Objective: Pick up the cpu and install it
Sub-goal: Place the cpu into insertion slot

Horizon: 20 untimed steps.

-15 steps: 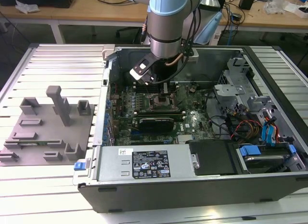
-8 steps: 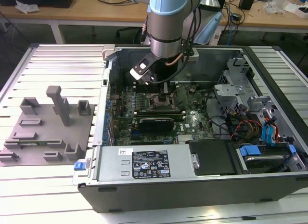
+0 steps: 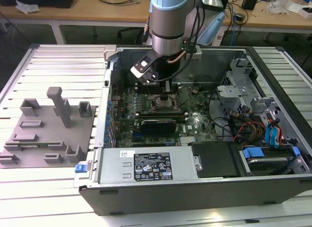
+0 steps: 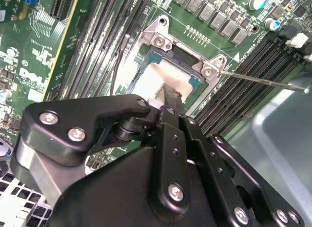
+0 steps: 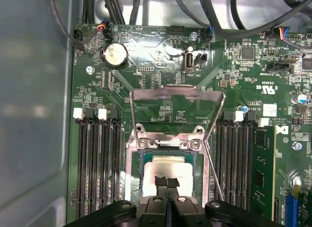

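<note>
The cpu [image 5: 165, 167], a pale silver square, lies flat inside the motherboard socket [image 5: 134, 173]; it also shows in the second wrist view [image 4: 158, 78]. The socket's metal load frame [image 5: 178, 92] is swung up and open. My gripper [image 5: 167, 182] is shut, its two black fingers pressed together with nothing between them. Their tips sit at the middle of the cpu's top, and I cannot tell whether they touch it. In the exterior view the gripper [image 3: 163, 92] reaches down into the open computer case [image 3: 146, 193] over the socket [image 3: 165, 104].
Memory slots [image 5: 97, 158] flank the socket on both sides. The thin socket lever [image 4: 258, 79] sticks out beside it. Cables [image 3: 243, 127] and drive bays fill the case at the exterior view's right. A grey tray with upright blocks [image 3: 44, 124] lies outside the case at the exterior view's left.
</note>
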{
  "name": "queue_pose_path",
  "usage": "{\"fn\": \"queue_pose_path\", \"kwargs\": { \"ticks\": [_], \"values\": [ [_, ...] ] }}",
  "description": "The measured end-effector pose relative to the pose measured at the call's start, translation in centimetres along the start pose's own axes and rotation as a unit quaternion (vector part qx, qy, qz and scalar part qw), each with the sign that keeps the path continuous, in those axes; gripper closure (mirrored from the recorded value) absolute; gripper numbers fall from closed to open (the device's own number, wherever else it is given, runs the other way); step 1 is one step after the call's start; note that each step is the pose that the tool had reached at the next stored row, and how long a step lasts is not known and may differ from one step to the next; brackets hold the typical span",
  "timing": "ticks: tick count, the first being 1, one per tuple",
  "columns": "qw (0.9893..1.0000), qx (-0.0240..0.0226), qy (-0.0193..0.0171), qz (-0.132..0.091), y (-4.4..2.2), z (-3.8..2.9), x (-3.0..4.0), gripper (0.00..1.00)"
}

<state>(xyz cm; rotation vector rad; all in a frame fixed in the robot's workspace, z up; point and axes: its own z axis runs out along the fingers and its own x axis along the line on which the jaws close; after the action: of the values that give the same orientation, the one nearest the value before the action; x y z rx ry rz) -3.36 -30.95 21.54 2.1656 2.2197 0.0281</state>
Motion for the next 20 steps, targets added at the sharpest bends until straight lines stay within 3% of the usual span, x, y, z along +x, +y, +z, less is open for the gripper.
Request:
{"fn": "queue_pose_path", "kwargs": {
  "ticks": [7, 20],
  "values": [
    [1.0, -0.0008, 0.0001, 0.0, -0.07, -0.15, -0.39, 0.89],
    [1.0, -0.0006, 0.003, 0.0, -0.21, 1.13, -0.41, 0.89]
  ]
}}
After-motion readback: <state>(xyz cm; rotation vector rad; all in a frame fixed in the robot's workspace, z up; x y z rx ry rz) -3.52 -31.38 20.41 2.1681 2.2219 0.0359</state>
